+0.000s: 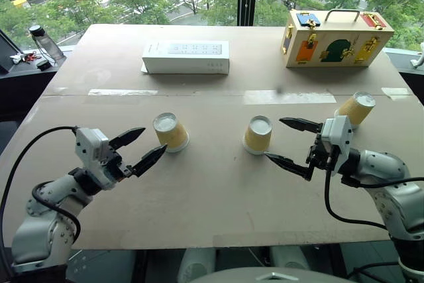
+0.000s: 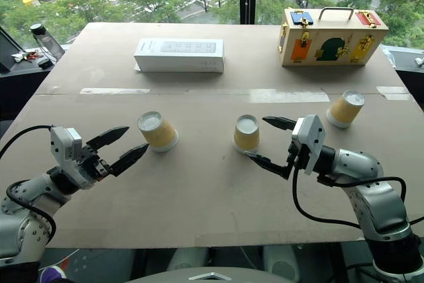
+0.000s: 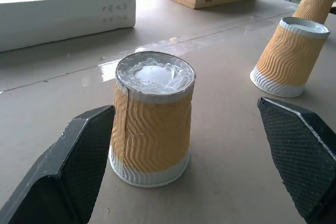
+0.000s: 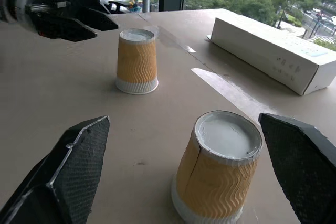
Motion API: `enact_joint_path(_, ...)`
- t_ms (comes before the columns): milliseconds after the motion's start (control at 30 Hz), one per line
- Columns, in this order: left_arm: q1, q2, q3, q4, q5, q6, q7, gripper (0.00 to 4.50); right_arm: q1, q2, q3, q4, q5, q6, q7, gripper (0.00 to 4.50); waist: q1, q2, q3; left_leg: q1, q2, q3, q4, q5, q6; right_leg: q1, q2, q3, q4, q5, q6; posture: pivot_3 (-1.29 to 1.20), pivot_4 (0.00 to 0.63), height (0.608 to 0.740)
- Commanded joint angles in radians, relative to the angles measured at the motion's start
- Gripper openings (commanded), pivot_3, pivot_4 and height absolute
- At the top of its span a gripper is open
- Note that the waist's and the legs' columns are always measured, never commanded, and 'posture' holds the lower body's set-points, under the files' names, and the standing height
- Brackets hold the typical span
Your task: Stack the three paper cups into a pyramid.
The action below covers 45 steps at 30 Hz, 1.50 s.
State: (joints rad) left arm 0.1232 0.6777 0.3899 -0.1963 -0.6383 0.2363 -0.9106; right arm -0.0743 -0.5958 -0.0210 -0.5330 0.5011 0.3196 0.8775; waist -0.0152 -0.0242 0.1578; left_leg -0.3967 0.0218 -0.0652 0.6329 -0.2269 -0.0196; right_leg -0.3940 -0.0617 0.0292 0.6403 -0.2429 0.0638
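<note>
Plainly, all three paper cups were seen standing inverted on the brown tabletop (image 1: 218, 190), none stacked, so the pyramid was judged not yet begun. The left cup (image 1: 171, 131) stood just beyond the tips of the left gripper (image 1: 138, 149), whose fingers were spread wide and held nothing; in the left wrist view that cup (image 3: 151, 116) was framed between the two pads, close to one finger (image 3: 79, 166) but not seen to be touching it. The middle cup (image 1: 258, 134) stood just beside the right gripper (image 1: 290, 146), toward the table's centre, with the lower fingertip near the cup's rim; those jaws were likewise wide apart and empty, and contact could not be confirmed. The third cup (image 1: 356, 108) was noted farther back and to the robot's right, behind the right wrist and well apart from the other two. Each cup's long axis stood upright, while both grippers were pointed roughly level and inward, so a side-on closure across the ribbed wall was judged available to either arm. The left and middle cups were still well apart; bringing them side by side was judged the step that must come first, the left arm being nearer to one and the right arm to the other. A white box (image 1: 186, 56) and a wooden latch case (image 1: 336, 38) lay at the far edge, clear of the work.
</note>
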Motion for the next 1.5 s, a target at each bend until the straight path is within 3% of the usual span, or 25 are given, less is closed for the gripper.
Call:
enact_joint_path(33,-0.086,0.025,-0.038,0.075,0.033,-0.003,-0.039,4.50,0.050,-0.042,-0.086,-0.115,0.070,-0.008,0.016,4.48,-0.003,0.000,0.000,0.000,0.000,0.000,0.000,0.000,0.000,0.000,0.000,0.000,0.000,0.000,0.000,0.00,0.150,0.740)
enact_joint_path(300,-0.247,0.010,-0.136,0.231,0.128,-0.046,-0.079,4.50,0.184,-0.063,-0.142,-0.239,0.084,0.023,-0.064,4.48,0.003,-0.001,0.000,0.000,0.000,0.000,0.000,0.000,0.000,0.000,0.000,0.000,0.000,0.000,0.000,0.00,0.150,0.740)
enact_joint_path(400,-0.281,0.002,-0.145,0.280,0.132,-0.065,-0.105,3.65,0.207,-0.060,-0.151,-0.263,0.090,0.028,-0.091,4.50,0.002,-0.001,0.000,0.000,0.000,0.000,0.000,0.000,0.000,0.000,0.000,0.000,0.000,0.000,0.000,0.00,0.150,0.740)
enact_joint_path(533,-0.319,-0.010,-0.164,0.278,0.107,-0.056,-0.142,2.06,0.236,-0.064,-0.158,-0.279,0.091,0.026,-0.109,4.50,0.002,-0.002,0.000,0.000,0.000,0.000,0.000,0.000,0.000,0.000,0.000,0.000,0.000,0.000,0.000,0.00,0.150,0.740)
enact_joint_path(767,-0.400,-0.057,-0.262,0.217,0.088,0.025,-0.192,2.06,0.265,-0.066,-0.169,-0.302,0.085,0.027,-0.145,4.50,0.005,-0.002,0.000,-0.001,0.000,0.000,0.000,0.000,0.000,0.000,0.000,0.000,0.000,0.001,0.001,0.00,0.150,0.740)
enact_joint_path(1000,-0.531,-0.176,-0.402,0.290,0.177,-0.050,-0.216,2.06,0.322,-0.076,-0.219,-0.347,0.084,0.039,-0.187,4.50,0.002,-0.002,0.000,-0.001,-0.001,0.000,0.001,0.000,0.000,0.001,0.000,0.000,0.000,0.003,0.004,0.00,0.150,0.740)
enact_joint_path(1500,-0.583,-0.230,-0.486,0.433,0.310,-0.195,-0.253,2.06,0.489,-0.054,-0.318,-0.423,0.080,0.027,-0.222,4.50,0.004,-0.002,0.000,-0.001,0.000,-0.001,0.001,0.000,0.000,0.001,0.001,0.001,0.000,0.002,0.004,0.00,0.150,0.740)
